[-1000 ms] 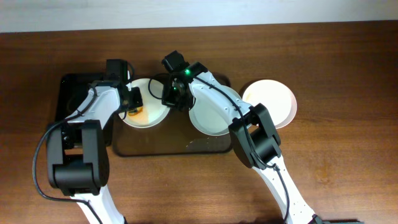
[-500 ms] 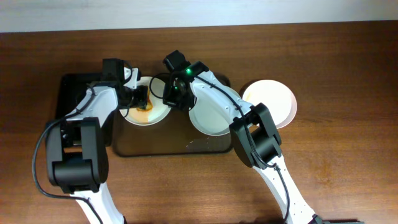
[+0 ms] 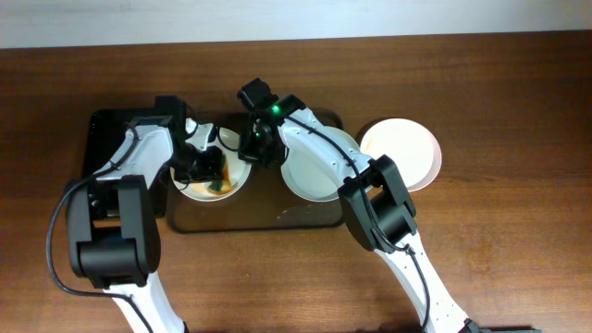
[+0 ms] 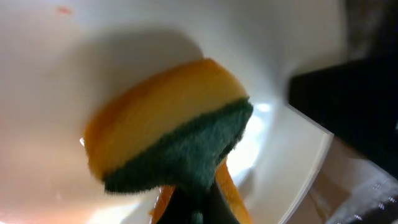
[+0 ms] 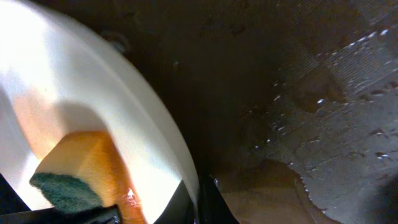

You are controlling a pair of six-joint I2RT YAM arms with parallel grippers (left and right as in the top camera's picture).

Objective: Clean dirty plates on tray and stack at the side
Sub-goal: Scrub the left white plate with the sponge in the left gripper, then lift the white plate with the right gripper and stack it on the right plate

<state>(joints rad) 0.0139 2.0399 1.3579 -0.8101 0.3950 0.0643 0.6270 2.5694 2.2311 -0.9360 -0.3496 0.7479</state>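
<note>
Two plates (image 3: pixel 310 180) on brown tray (image 3: pixel 250 220), third plate (image 3: pixel 402 153) beside

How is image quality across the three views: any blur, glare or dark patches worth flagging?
Left wrist: the sponge fills the middle of the frame, soft-focused, casting a shadow on the dirty plate, with a glare spot beside it. Right wrist: that plate's rim is blown out, while the tray is dim, its wet patches glinting. Overhead: evenly lit and sharp.

Left arm (image 3: pixel 139 155) and right arm (image 3: pixel 319 139): white shells, black joints. Left tool (image 3: pixel 210 176) and right tool (image 3: pixel 248 158) are black. Black cable (image 3: pixel 57 231) at lower left; green light (image 3: pixel 275 112) at upper centre.
</note>
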